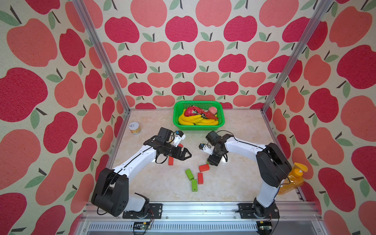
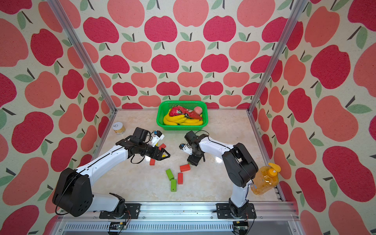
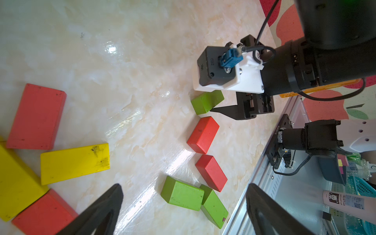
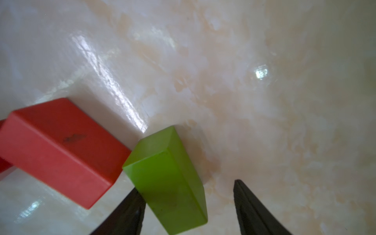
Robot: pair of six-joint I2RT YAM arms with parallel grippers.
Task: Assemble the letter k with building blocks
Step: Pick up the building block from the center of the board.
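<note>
On the marbled tabletop (image 1: 230, 183), the right hand (image 4: 187, 185) straddles a green block (image 4: 162, 175) with its jaws apart; one finger (image 4: 130, 209) touches the block's side and the other stands clear. A red block (image 4: 61, 148) lies just beside it. The left hand (image 1: 186, 154) hovers wide open above yellow blocks (image 3: 75, 162), and a green pair (image 1: 189, 174) lies between the arms.

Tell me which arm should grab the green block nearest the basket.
Right. The right pincer has that green block between its open jaws. The left pincer is open too, but stands well apart from it.
</note>
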